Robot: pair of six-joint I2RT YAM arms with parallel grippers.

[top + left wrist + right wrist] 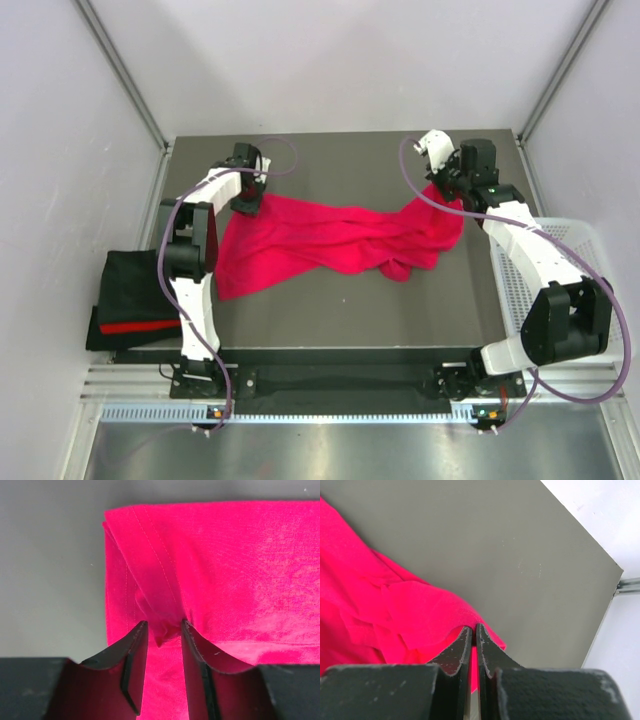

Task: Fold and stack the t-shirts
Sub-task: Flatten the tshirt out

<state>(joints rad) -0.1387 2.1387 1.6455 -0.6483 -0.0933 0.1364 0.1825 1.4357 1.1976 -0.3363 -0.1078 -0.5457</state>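
Note:
A bright magenta-red t-shirt (320, 240) lies stretched in a rumpled band across the middle of the grey table (350, 315). My left gripper (246, 203) stands over its left end. In the left wrist view the fingers of the left gripper (164, 626) are parted, with a small pucker of the shirt (225, 570) between the tips, near a stitched hem. My right gripper (447, 192) holds the right end lifted well up. In the right wrist view the right gripper (474, 628) is shut on an edge of the shirt (370, 605). A folded pile (130, 295), black with a red layer showing, sits at the left.
A white mesh basket (575, 240) stands off the table's right edge, behind the right arm. White walls enclose the cell on three sides. The table's far right corner (615, 570) shows in the right wrist view.

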